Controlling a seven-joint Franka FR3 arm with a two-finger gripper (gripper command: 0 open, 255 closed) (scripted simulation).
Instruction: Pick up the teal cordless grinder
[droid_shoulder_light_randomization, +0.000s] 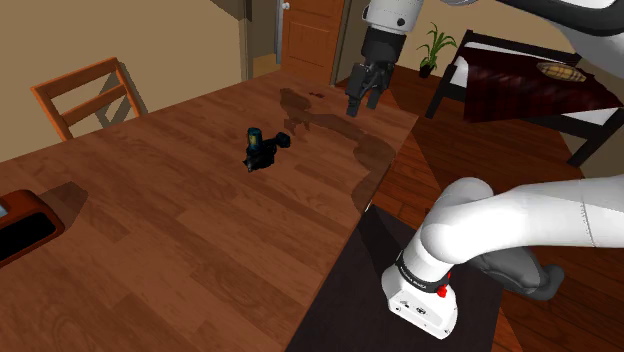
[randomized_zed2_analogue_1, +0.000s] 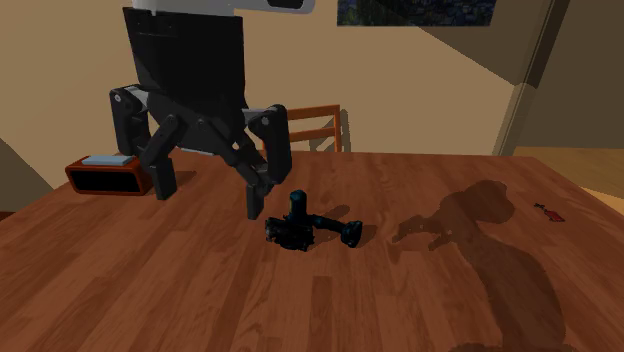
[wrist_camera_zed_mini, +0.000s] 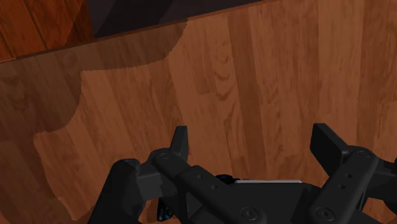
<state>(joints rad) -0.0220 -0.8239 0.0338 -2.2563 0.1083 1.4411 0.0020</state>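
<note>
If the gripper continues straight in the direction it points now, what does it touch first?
Probably the bare wooden tabletop: the open gripper frames plain wood. The grinder lies aside, off that line.

Wooden table (droid_shoulder_light_randomization: 180, 230), chair (droid_shoulder_light_randomization: 78, 78) beside it; potted plant (droid_shoulder_light_randomization: 437, 45) near door (droid_shoulder_light_randomization: 312, 30).

Readable text: none.

White arm link (droid_shoulder_light_randomization: 425, 285) over the black box stand (droid_shoulder_light_randomization: 345, 300) — short dark line of print along its rim, too small to read. Small red mark beside it.

Orange-and-black box (randomized_zed2_analogue_1: 105, 178) — pale top panel, any lettering cannot be told.
</note>
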